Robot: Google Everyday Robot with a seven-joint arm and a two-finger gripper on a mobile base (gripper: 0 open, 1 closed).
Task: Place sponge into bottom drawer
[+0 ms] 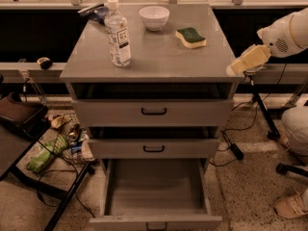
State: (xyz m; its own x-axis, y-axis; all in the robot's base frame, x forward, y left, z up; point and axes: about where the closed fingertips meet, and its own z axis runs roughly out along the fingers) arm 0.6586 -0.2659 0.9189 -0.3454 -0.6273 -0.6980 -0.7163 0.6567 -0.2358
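The sponge (pixel 191 37), yellow with a dark green top, lies on the grey cabinet top (pixel 159 57) at the back right. The bottom drawer (pixel 155 191) is pulled out and its tray is empty; its black handle shows at the lower edge. My gripper (pixel 234 69) comes in from the right on a white arm, at the cabinet top's right edge, well in front and to the right of the sponge, apart from it.
A water bottle (pixel 118 32) stands at the left of the top, a white bowl (pixel 154 17) at the back, a crumpled packet (pixel 95 11) behind the bottle. The two upper drawers (pixel 154 112) are closed. Clutter and a chair frame (pixel 53 148) lie on the floor at left.
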